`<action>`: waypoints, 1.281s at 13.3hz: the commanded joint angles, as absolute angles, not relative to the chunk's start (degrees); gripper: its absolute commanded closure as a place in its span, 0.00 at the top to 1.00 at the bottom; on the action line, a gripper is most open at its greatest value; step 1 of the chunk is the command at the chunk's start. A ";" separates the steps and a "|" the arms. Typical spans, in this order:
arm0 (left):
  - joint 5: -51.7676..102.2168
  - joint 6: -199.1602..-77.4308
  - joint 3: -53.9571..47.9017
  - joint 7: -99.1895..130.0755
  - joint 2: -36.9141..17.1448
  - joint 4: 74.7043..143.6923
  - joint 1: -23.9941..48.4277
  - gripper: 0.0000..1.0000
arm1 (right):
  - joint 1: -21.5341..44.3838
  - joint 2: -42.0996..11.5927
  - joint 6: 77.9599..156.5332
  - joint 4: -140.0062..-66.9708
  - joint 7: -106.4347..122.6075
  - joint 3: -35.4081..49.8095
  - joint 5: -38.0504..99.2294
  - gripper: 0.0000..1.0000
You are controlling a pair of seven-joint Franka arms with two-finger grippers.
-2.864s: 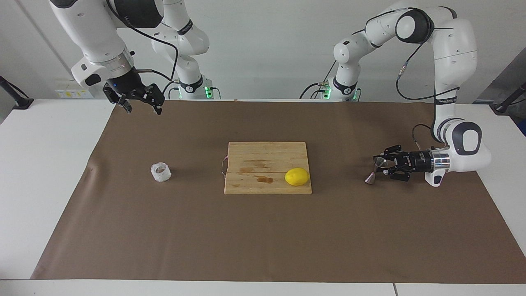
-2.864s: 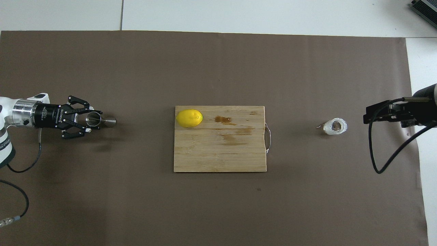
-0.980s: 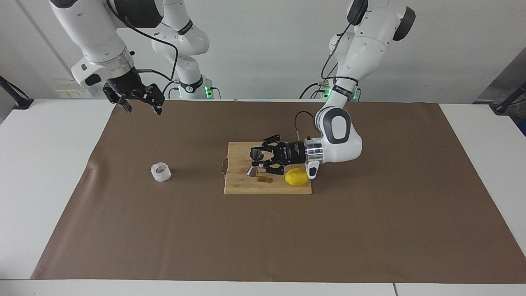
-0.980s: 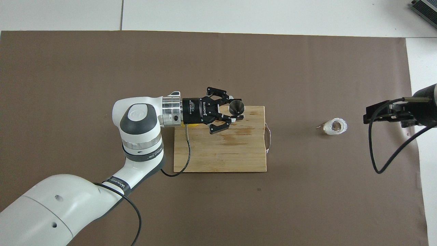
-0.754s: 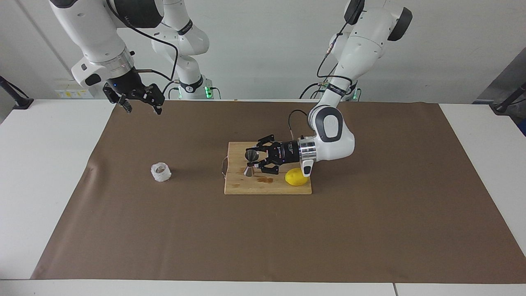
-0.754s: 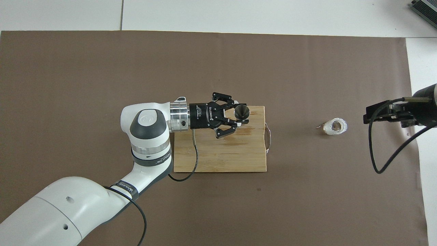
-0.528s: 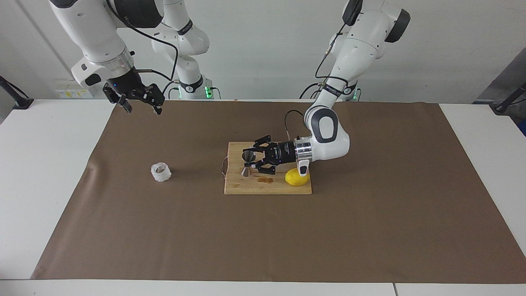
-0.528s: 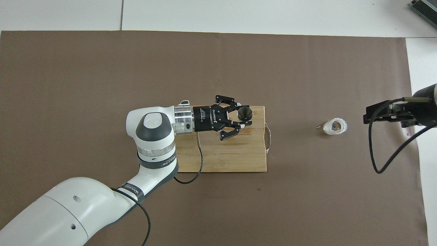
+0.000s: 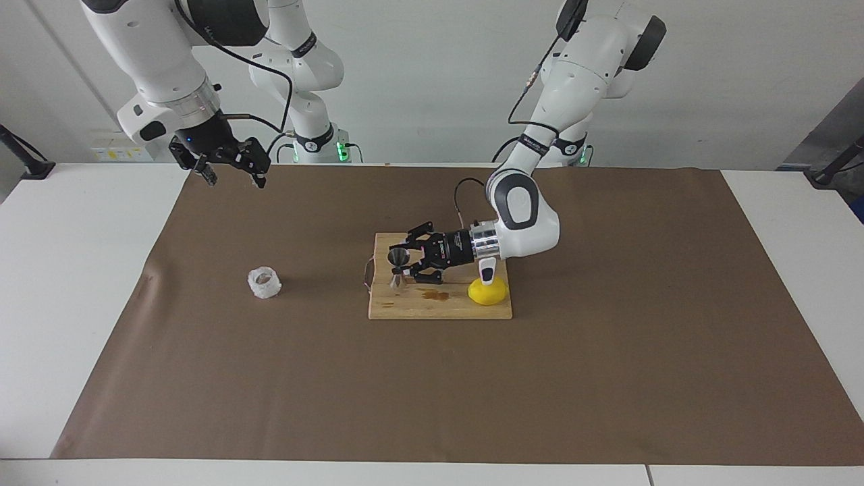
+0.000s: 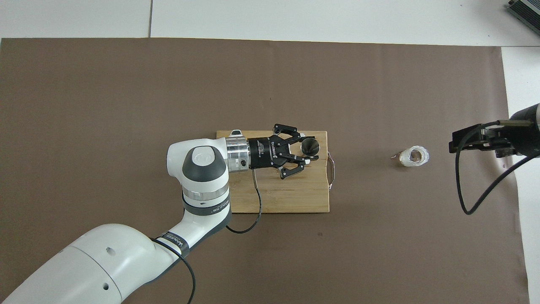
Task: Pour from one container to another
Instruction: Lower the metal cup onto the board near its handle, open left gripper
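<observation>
Over brown-papered table point(image 9: 607, 378), keep jigger point(image 9: 398, 268) upright in clamped left gripper point(image 9: 409, 264) toward cup point(image 9: 264, 283); right gripper point(image 9: 233, 165) idle, grip unclear.

A wooden cutting board point(image 9: 405, 307) point(image 10: 278, 198) lies at the middle of a brown mat point(image 9: 607, 351) point(image 10: 126, 84) that covers most of the white table point(image 9: 67, 270) point(image 10: 295, 17). A yellow lemon point(image 9: 487, 293) sits on the board's corner farther from the robots, toward the left arm's end. Dark stains point(image 9: 435, 294) mark the wood just beside the lemon, and a thin metal handle point(image 9: 367, 271) point(image 10: 332, 169) loops off the board's edge at the right arm's end.

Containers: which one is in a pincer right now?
The steel jigger, gripped by the left pincer over the cutting board. The white crinkled cup sits alone on the brown mat, toward the right arm's end.
</observation>
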State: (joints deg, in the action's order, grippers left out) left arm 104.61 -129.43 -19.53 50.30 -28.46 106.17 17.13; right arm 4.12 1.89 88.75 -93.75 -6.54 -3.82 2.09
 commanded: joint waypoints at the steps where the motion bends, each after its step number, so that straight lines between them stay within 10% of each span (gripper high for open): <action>1: 106.17 -131.04 -18.63 48.69 -28.48 106.52 19.07 0.00 | 3.87 2.99 88.68 -94.66 -5.45 -4.22 3.25 1.00; 9: 106.08 -132.18 -18.54 46.85 -28.48 107.05 19.42 0.04 | 3.87 2.99 88.68 -94.66 -5.45 -4.22 3.25 1.00; 15: 105.91 -133.42 -18.54 44.74 -28.48 107.05 19.51 0.45 | 3.78 2.99 88.68 -94.66 -5.45 -4.40 3.25 1.00; 17: 105.91 -133.50 -18.46 45.17 -28.39 106.96 19.51 0.78 | 3.87 2.99 88.68 -94.66 -5.36 -4.22 3.25 1.00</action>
